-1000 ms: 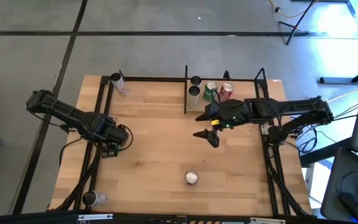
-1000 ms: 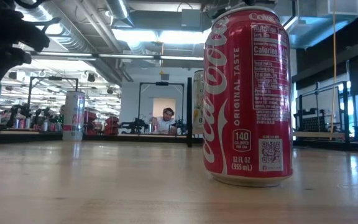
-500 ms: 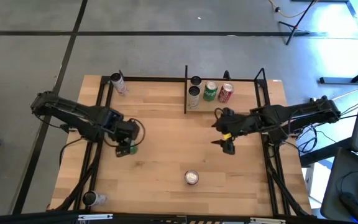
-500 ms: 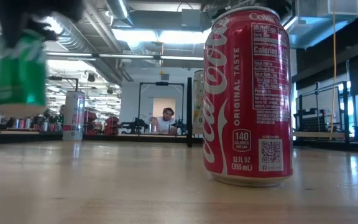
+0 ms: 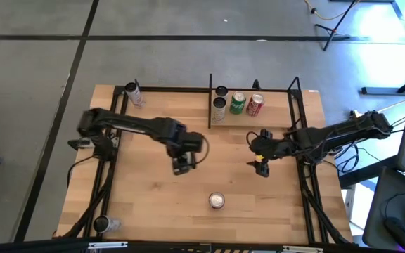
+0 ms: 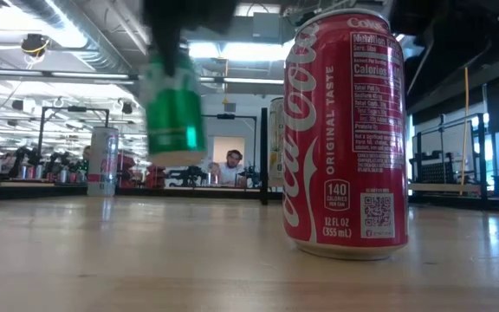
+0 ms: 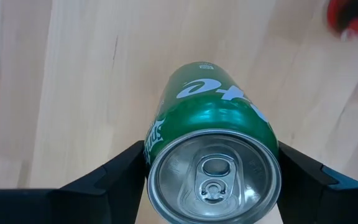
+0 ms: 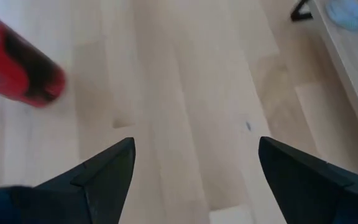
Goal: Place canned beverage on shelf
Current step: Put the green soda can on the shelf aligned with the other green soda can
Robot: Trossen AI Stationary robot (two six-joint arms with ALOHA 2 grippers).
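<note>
Since a moment ago, our left gripper (image 7: 211,186) has swung toward the middle of the tabletop (image 5: 153,204), and its jaws squeeze a green can (image 7: 211,163) held up off the wood. Our right gripper (image 8: 194,171) has pulled back, jaws wide apart, nothing between them. Past those jaws stands a red can (image 8: 16,65). The shelf (image 5: 273,116) holds four cans.

Green can (image 7: 211,149) upright, held clear of tabletop; shelf (image 5: 273,112) holding four cans
</note>
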